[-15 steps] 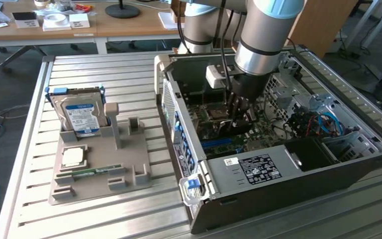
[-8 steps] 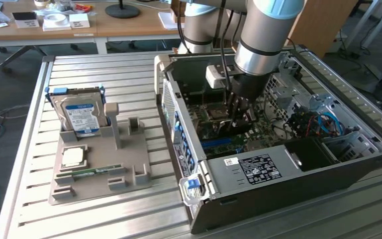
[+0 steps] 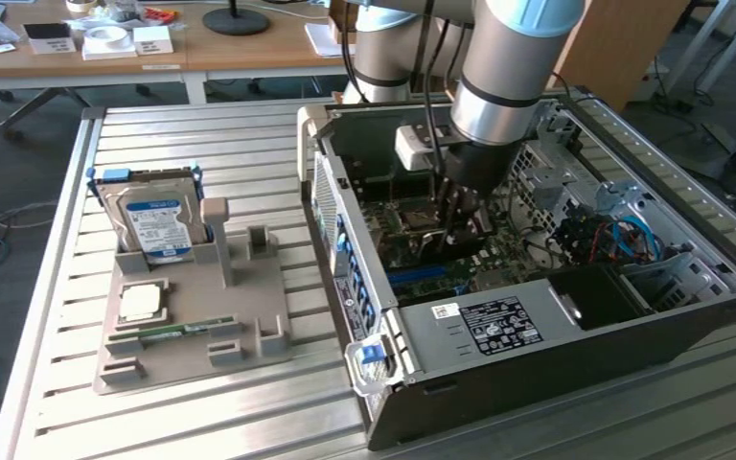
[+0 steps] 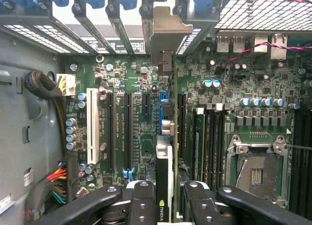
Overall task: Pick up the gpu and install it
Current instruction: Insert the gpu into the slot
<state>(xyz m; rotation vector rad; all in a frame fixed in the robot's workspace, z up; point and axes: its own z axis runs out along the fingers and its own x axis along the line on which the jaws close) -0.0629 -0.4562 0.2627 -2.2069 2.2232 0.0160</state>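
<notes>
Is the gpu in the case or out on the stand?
In the case: tool grips the gpu on edge over the motherboard. Seated or not: cannot tell.

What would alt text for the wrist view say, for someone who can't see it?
The gripper clamps the gpu, seen edge-on, over a green motherboard inside the computer case, its metal bracket by the rear slot openings. The board's processor socket is empty.

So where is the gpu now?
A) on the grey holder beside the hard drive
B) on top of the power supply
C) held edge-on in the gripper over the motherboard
C: the wrist view shows the gpu standing edge-on between the fingers of the gripper, above the motherboard.
</notes>
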